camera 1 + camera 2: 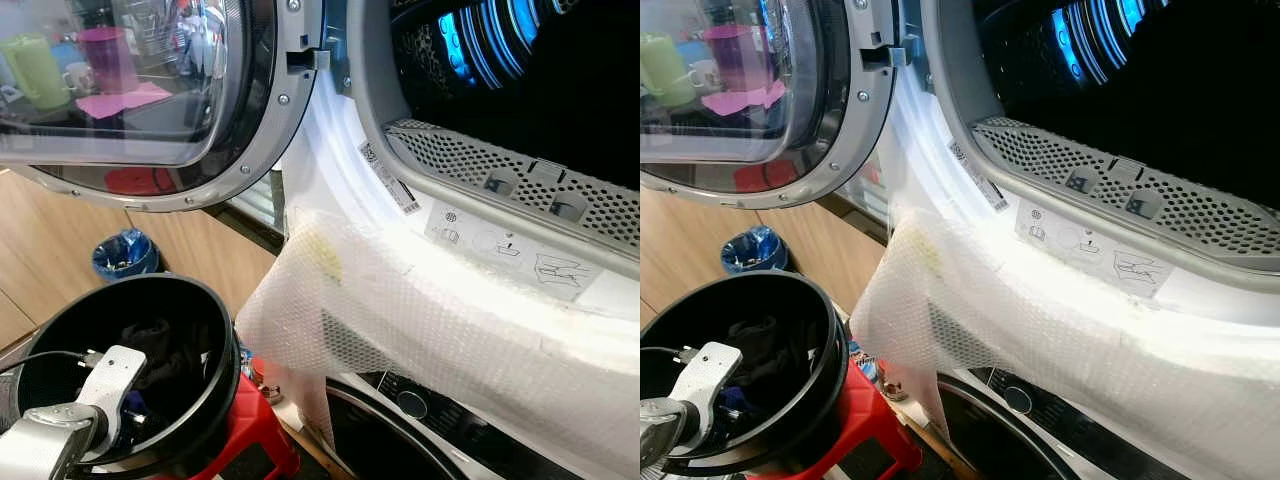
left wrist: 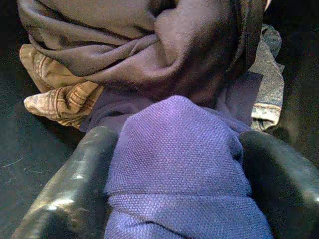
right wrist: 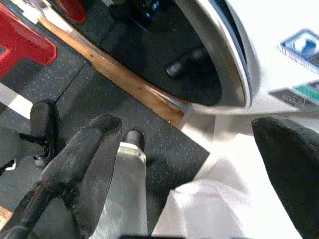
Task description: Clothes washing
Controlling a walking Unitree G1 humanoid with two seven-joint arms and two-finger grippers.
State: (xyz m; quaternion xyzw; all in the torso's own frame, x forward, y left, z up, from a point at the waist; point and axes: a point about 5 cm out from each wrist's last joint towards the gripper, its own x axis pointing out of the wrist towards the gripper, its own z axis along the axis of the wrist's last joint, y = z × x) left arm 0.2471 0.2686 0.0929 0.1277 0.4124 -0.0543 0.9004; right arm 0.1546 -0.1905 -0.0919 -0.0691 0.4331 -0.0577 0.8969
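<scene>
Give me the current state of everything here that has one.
Upper machine's round glass door: swung open.
Dark perforated drum: no laundry seen inside.
White bubble wrap sheet: draped over the door sill.
Black round bucket: on a red plastic stool, holding clothes.
Purple woven garment: lying between tool fingers.
Left tool: inside bucket, open around garment.
Right tool: open, holding nothing.

Coarse-woven purple cloth [image 2: 179, 169] is being shown beside smooth brown fabric [image 2: 149, 45], while bubbly white wrap [image 1: 420, 320], a glossy black plastic bucket [image 1: 215, 400] and perforated grey metal [image 1: 520, 180] are being seen.
</scene>
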